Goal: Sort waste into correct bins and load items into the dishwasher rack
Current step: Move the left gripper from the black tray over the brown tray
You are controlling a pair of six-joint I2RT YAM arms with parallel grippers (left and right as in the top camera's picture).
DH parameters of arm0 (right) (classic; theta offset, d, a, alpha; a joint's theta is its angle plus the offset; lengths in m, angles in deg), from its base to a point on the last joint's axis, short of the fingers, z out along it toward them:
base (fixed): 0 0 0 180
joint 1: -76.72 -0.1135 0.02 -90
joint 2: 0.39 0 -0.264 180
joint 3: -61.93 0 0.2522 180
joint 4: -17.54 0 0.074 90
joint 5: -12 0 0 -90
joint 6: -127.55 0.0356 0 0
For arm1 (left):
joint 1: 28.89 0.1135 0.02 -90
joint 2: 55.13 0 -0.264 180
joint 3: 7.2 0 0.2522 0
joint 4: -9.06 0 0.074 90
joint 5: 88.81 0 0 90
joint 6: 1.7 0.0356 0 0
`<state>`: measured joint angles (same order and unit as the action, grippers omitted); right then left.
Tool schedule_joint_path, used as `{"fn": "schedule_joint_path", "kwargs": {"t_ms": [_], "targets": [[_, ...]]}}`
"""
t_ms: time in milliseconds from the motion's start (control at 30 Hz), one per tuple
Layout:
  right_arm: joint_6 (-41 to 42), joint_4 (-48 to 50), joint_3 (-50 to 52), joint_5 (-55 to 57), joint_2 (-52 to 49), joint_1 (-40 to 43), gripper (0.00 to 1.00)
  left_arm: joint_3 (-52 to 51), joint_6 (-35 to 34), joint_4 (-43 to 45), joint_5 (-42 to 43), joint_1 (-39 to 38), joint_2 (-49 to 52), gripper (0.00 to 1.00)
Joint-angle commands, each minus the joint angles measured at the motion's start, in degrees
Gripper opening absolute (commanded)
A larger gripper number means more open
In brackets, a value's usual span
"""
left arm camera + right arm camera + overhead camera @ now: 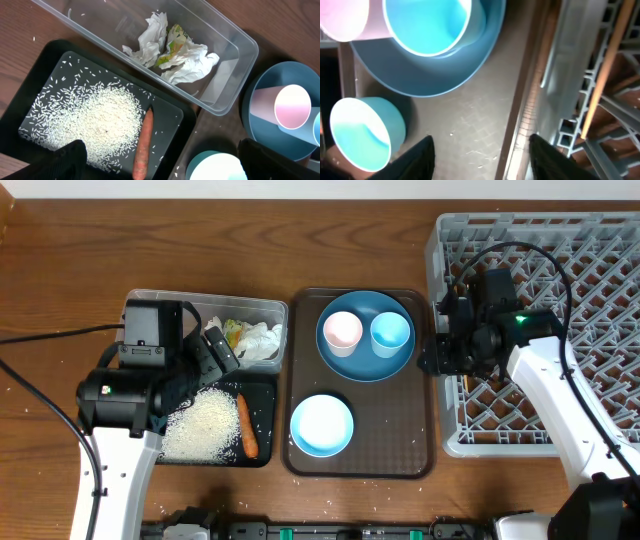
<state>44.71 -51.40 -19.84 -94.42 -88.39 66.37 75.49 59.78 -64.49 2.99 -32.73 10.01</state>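
The clear tub (270, 310) holds white tissues (190, 62) and the green-yellow wrapper (172, 47). The black tray (262, 395) holds rice (102, 117) and the carrot (144, 145). The blue plate (365, 360) carries the pink cup (342, 332) and the light blue cup (390, 333). The light blue bowl (321, 424) stands in front of it. A wooden chopstick (605, 65) lies in the grey rack (590, 270). My left gripper (165, 160) is open and empty above the black tray. My right gripper (482, 155) is open and empty over the gap between brown tray and rack.
The plate and bowl sit on a brown serving tray (360, 465) between the bins and the rack. A few rice grains lie scattered on that tray and on the wooden table (60, 280). Black cables run to both arms.
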Motion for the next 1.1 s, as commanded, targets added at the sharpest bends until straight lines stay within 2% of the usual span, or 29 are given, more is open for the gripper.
{"fn": "schedule_joint_path", "kwargs": {"t_ms": [0, 267, 533, 700, 833, 1067], "targets": [[-0.2, 0.1, -0.1, -2.5, -0.1, 0.5, 0.64, 1.5, -1.0, 0.3, 0.8, 0.3, 0.1, 0.98], [-0.1, -0.1, -0.1, -2.6, -0.1, 0.5, 0.73, 1.5, -4.8, 1.0, 2.1, 0.3, 0.1, 0.98], [0.1, -0.7, -0.1, -5.3, -0.1, 0.5, 0.68, 0.5, -4.8, -5.4, 6.4, 0.3, 0.2, 0.98], [0.0, 0.2, -0.1, -5.0, -0.1, 0.5, 0.69, 0.5, -4.8, -5.9, 12.1, -0.2, 0.3, 0.99], [0.0, 0.5, -0.1, -4.8, -0.1, 0.5, 0.69, 0.4, -4.8, -4.0, 12.3, -3.3, 0.5, 0.99], [0.0, -0.2, -0.1, -4.8, -0.1, 0.5, 0.70, 0.2, -4.8, -3.6, 10.0, -11.5, 2.3, 0.88]]}}
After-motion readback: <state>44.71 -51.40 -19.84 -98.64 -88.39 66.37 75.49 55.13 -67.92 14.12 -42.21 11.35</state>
